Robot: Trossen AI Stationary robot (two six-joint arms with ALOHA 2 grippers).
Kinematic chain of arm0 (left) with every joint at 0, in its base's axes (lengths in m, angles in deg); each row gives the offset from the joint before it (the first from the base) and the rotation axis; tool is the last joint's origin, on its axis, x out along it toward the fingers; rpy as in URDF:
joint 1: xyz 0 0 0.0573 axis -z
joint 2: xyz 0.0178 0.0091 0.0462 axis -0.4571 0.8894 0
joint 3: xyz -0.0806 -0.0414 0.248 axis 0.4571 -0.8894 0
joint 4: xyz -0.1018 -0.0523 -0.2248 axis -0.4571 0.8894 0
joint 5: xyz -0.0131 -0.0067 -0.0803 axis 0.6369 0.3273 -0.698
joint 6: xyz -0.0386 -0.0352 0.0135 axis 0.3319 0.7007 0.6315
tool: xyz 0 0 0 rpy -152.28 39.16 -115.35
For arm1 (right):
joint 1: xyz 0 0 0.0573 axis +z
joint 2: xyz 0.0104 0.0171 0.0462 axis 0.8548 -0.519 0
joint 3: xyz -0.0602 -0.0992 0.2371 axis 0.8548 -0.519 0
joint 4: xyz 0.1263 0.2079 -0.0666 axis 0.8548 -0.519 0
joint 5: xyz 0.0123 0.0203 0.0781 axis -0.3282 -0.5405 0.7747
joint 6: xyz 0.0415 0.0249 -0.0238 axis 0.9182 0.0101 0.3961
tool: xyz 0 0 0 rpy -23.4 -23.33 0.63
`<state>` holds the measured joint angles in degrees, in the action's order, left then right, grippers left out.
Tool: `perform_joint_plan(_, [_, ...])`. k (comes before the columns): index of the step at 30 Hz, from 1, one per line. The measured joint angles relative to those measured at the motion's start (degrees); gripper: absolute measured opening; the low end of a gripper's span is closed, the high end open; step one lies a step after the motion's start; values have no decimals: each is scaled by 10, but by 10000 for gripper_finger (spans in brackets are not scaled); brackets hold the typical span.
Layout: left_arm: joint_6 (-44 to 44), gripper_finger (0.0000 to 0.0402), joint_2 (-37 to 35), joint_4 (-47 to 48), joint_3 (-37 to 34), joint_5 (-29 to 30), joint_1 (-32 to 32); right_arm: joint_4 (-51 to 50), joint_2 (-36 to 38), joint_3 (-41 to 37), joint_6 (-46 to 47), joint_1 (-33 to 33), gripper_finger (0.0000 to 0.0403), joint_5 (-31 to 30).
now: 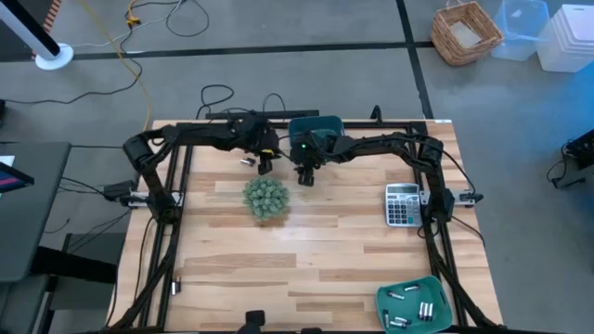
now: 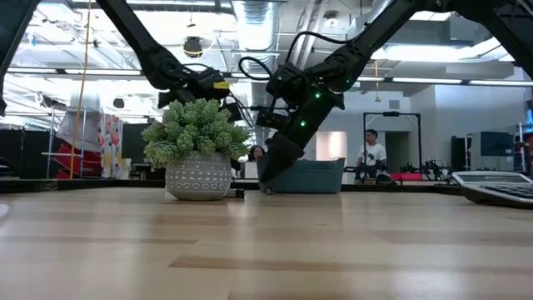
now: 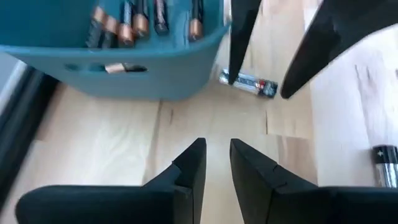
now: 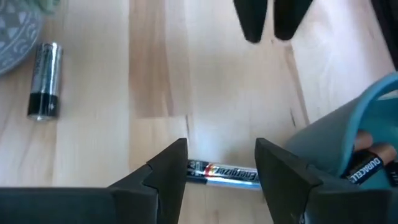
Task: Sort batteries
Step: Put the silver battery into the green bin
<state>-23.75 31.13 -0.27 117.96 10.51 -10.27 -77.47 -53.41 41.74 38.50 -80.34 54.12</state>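
Observation:
A silvery battery (image 4: 222,172) lies on the table beside the teal bin (image 1: 316,127) at the far edge, and the bin holds several batteries (image 3: 134,22). My right gripper (image 4: 222,163) reaches down over this battery with one finger at each of its ends. My left gripper (image 3: 216,163) hovers just to the left of it, above bare wood. Its fingers stand slightly apart with nothing between them. Another battery (image 4: 44,79) lies on the table near the plant pot (image 4: 11,34). My right gripper comes slanting down from the far right. Its fingers (image 3: 235,43) stand along the silvery battery, one at each end (image 4: 254,176). The battery lies flat on the table. Whether the fingers touch it I cannot tell.
A potted plant (image 1: 265,197) stands just nearer than both grippers. A grey calculator (image 1: 402,204) lies at the right edge. A teal tray (image 1: 432,283) with several batteries sits at the near right corner. The middle and near left of the table are bare wood.

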Motion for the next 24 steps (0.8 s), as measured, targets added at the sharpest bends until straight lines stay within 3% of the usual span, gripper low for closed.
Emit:
perform_joint_plan(5, [0, 67, -15, -1, -15, 4, -7, -13, -1, 0, -35, 7, 219, 1])
perform_joint_plan(12, [-10, 67, -41, 25, -20, -1, -12, -138, -1, 53, -198, 19, 227, 4])
perform_joint_plan(17, [2, 67, -63, 36, -19, -1, -19, -216, -1, 110, -237, 20, 227, 3])
perform_joint_plan(24, [20, 67, -86, 39, -19, -1, -27, -229, -2, 116, -332, 20, 227, 0])
